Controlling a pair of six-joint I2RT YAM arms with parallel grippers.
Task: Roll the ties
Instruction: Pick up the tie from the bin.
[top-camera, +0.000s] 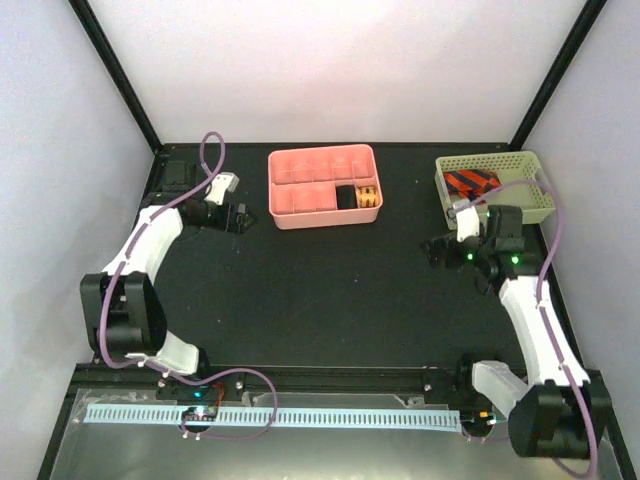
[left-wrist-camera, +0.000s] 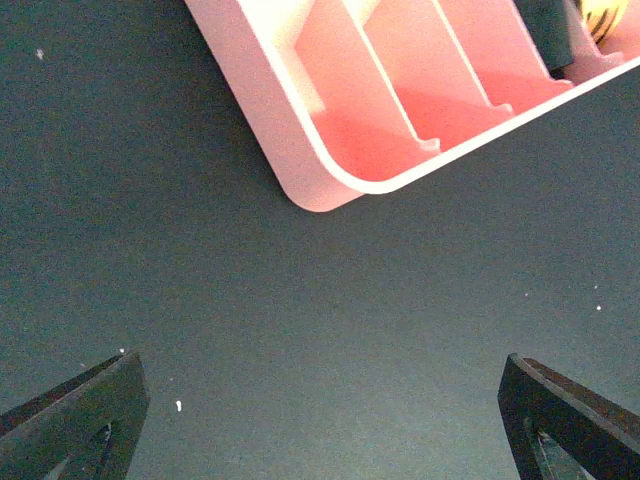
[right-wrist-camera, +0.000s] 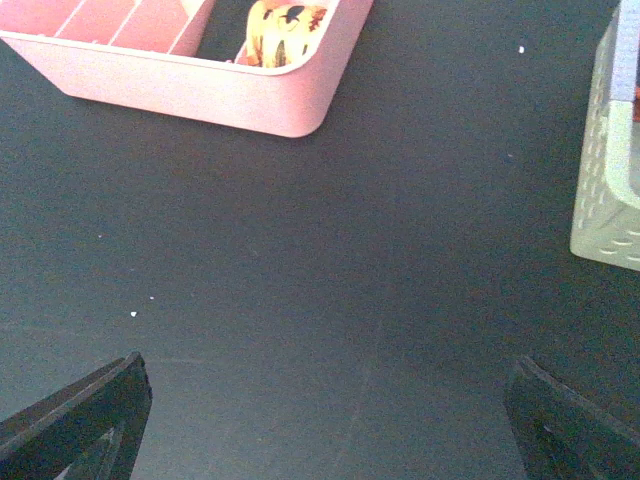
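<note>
An orange-red tie with dark navy stripes (top-camera: 470, 182) lies bunched in the pale green basket (top-camera: 535, 205) at the back right. My right gripper (top-camera: 437, 250) is open and empty over the bare mat, left of and in front of the basket; its fingertips (right-wrist-camera: 90, 415) stand wide apart. My left gripper (top-camera: 243, 219) is open and empty, just left of the pink tray (top-camera: 290, 215); both of its fingers (left-wrist-camera: 85, 410) show low in the left wrist view. The tray's corner (left-wrist-camera: 330, 185) lies ahead of it.
The pink tray has several compartments; a dark rolled item (top-camera: 346, 197) and a yellow patterned roll (top-camera: 368, 196) sit at its right end. The yellow roll also shows in the right wrist view (right-wrist-camera: 285, 30). The basket wall (right-wrist-camera: 605, 180) is at that view's right. Black mat (top-camera: 330, 290).
</note>
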